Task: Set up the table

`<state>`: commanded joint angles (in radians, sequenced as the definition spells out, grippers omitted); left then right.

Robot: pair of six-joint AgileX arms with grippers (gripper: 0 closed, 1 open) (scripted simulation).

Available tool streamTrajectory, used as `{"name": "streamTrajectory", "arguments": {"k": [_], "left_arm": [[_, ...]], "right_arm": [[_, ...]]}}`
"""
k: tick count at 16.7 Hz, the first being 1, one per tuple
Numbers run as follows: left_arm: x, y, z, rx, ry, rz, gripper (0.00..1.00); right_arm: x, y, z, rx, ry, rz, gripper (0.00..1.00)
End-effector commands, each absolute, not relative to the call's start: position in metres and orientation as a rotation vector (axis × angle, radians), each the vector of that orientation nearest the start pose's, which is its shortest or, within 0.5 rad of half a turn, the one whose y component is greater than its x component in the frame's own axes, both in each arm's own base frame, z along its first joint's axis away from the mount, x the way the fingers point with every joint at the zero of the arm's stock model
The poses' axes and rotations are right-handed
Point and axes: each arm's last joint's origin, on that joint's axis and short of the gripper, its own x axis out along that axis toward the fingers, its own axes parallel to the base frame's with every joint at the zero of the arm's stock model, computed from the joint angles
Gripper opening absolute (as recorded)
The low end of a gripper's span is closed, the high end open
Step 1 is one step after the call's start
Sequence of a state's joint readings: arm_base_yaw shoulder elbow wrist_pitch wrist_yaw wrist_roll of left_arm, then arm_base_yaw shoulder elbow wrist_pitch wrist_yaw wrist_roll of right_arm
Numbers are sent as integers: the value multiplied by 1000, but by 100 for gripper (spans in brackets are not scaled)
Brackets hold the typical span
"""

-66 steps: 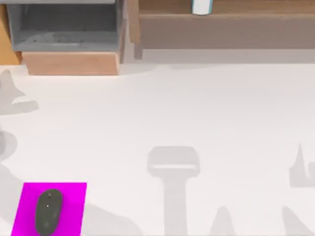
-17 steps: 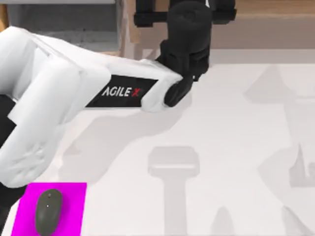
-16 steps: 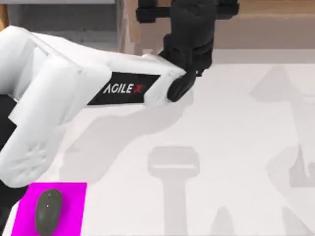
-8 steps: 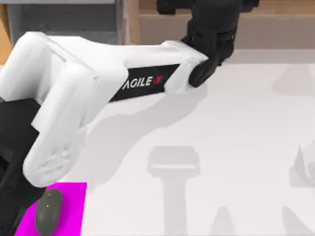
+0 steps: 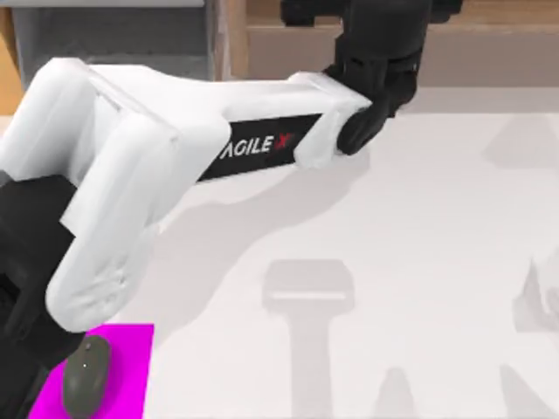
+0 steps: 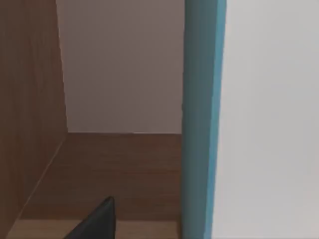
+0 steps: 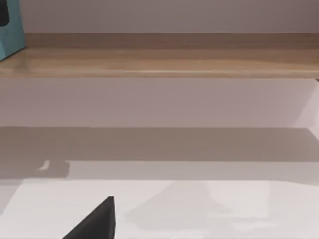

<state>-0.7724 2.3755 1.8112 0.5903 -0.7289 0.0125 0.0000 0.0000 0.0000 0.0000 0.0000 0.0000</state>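
The white table (image 5: 419,262) spreads across the top view. My left arm crosses it from the lower left, and its black left gripper (image 5: 377,12) is inside the wooden shelf at the back. In the left wrist view a teal-edged white box (image 6: 202,119) stands upright very close, with one black fingertip (image 6: 97,221) beside it and apart from it, set wide. The right wrist view has the same box (image 7: 10,27) far off on the shelf, and one right fingertip (image 7: 97,221) over the table.
A magenta mat (image 5: 127,375) with a dark grey mouse (image 5: 85,388) lies at the front left corner, partly under my left arm. The light-wood shelf unit (image 5: 489,52) runs along the back, with a grey compartment (image 5: 113,44) at its left.
The left arm swung in from the left, reached the shelf and shifted right along it. The white and teal box is now covered by the gripper in the top view. Little moved in the last half second.
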Motion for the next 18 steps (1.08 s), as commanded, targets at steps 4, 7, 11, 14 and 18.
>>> {"name": "streamTrajectory", "arguments": {"k": [4, 7, 11, 14, 18], "left_arm": [[424, -362, 204, -13, -11, -17, 100], [426, -362, 204, -13, -11, -17, 100], [426, -362, 204, -13, -11, -17, 85], [426, -362, 204, -13, -11, -17, 62], [426, -362, 204, -13, -11, -17, 32]], "right_arm": [[106, -1, 160, 0, 0, 0, 100], [106, -1, 160, 0, 0, 0, 100], [106, -1, 160, 0, 0, 0, 100], [106, -1, 160, 0, 0, 0, 100], [106, -1, 160, 0, 0, 0, 100]]}}
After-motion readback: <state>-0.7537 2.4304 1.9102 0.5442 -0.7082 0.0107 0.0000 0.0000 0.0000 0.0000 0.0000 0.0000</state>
